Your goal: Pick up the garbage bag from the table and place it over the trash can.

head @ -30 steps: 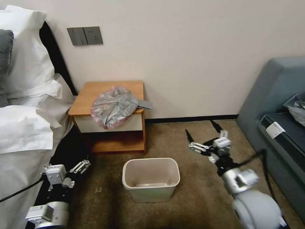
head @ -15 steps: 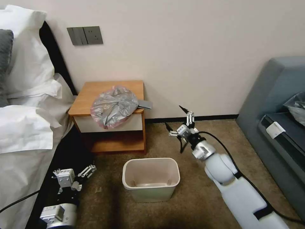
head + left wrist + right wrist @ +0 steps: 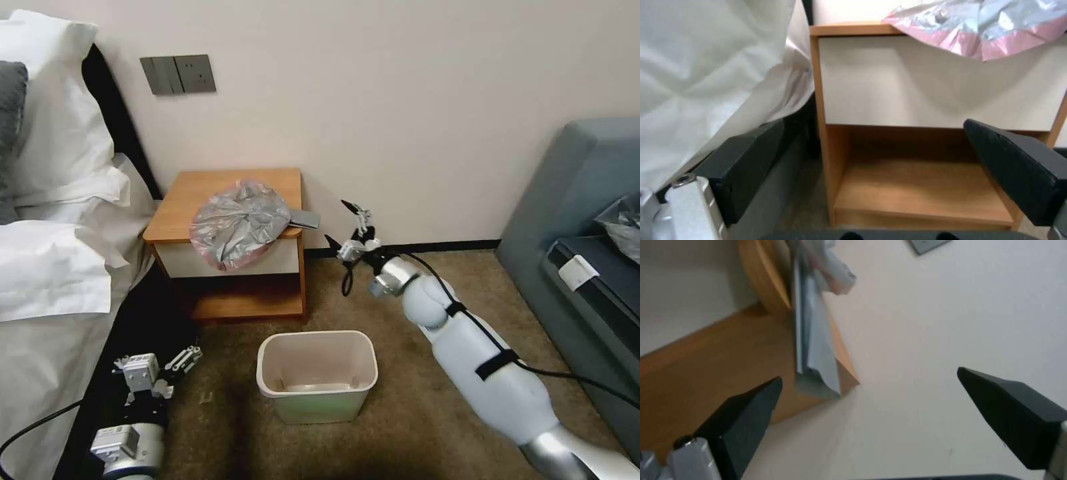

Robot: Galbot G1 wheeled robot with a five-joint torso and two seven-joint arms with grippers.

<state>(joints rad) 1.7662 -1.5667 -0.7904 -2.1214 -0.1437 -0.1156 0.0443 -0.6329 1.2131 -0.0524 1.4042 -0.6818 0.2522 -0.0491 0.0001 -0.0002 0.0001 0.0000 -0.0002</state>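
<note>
Garbage bag (image 3: 239, 223) lay crumpled on the nightstand table (image 3: 193, 193), toward its front right, pink edge draping over the white drawer front; a flat grey tail stuck out past the table's right edge. Nothing gripped it.

Right gripper (image 3: 343, 223) was raised off the carpet, just right of the table's right side, near the bag's protruding tail but not touching. Jaws spread wide, empty. In the right wrist view the bag's grey tail (image 3: 815, 350) and the table's wooden side (image 3: 706, 363) sat ahead between the two black fingers (image 3: 744, 420), gap visible.

Left gripper (image 3: 175, 363) was low at the bed's edge, about level with the table's drawer, left of the trash can (image 3: 317, 377). Jaws spread, empty. Left wrist view faced the table's drawer front (image 3: 929, 83) and lower shelf, with the bag's pink edge (image 3: 982, 33) hanging over the drawer top.

Trash can stood upright on the carpet in front of the table, open, no bag on it, well apart from both grippers.
</note>
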